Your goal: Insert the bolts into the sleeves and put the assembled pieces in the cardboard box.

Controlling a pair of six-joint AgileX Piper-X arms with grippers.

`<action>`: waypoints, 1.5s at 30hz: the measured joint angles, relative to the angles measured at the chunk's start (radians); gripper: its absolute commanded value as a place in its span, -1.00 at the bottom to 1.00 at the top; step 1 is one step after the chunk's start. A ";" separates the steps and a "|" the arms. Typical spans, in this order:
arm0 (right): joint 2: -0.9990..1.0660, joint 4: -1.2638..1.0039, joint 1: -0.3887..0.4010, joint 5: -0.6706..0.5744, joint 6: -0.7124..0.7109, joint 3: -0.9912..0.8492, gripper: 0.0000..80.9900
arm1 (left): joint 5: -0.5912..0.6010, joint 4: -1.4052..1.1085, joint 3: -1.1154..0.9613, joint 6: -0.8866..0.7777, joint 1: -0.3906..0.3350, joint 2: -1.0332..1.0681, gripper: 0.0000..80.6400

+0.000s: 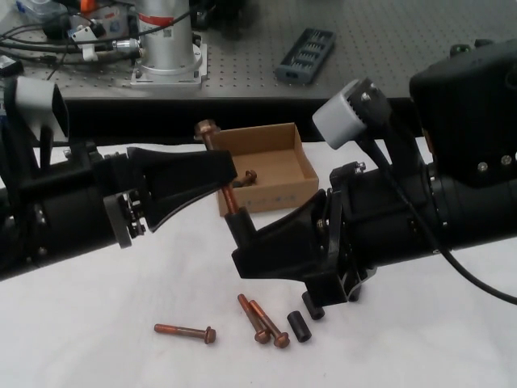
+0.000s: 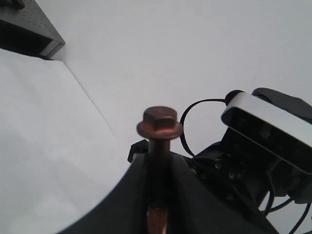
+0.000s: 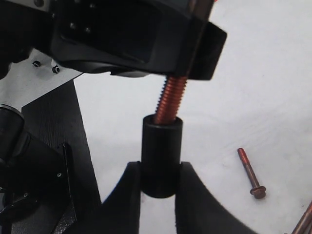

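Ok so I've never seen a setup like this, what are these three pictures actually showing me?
Two black robot arms sit at a bench covered in white cloth. One picture looks down from behind them; the other two come from cameras on each wrist. The left pincer grips a copper-coloured bolt; the right pincer grips a black sleeve, with the bolt's threaded end in its opening. On the cloth lie three loose bolts and two spare sleeves, near a cardboard box.

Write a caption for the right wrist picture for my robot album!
Right jaws pinch a black cylindrical sleeve while a copper-coloured threaded metal bolt meets its open end above white cloth.
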 measured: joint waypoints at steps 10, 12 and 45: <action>0.000 -0.019 0.000 -0.001 0.000 0.000 -0.89 | 0.001 0.002 0.000 0.000 -0.005 0.000 -0.99; 0.000 -0.031 0.000 -0.001 0.008 0.002 -0.89 | 0.001 0.002 0.000 0.000 -0.009 0.000 -0.99; 0.007 -0.023 0.000 -0.053 0.105 0.033 -0.89 | -0.029 -0.058 0.108 0.077 -0.089 -0.002 -0.34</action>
